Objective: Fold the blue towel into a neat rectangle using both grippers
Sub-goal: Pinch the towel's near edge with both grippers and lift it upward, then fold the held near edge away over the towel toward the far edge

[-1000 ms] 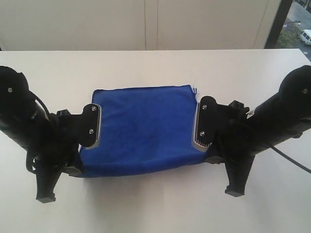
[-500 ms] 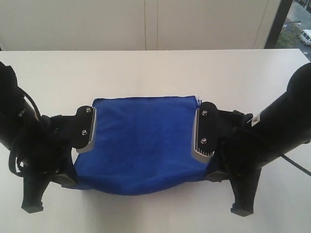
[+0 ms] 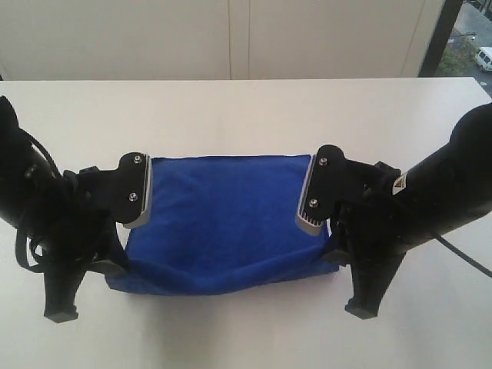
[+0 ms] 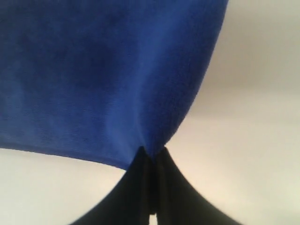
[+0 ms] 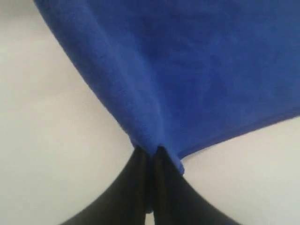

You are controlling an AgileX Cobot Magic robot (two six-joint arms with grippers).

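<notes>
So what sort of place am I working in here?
Probably an office or lab room: a plain white table, a pale panelled wall behind it, and a window at the far right showing a white vehicle outside.

Black arms [image 3: 38, 215], tapered end effectors [image 4: 151, 157], silver-edged screwed plates [image 3: 315, 196]

The blue towel [image 3: 223, 223] is matt, fuzzy cloth — the table [image 3: 246, 115] smooth.
</notes>
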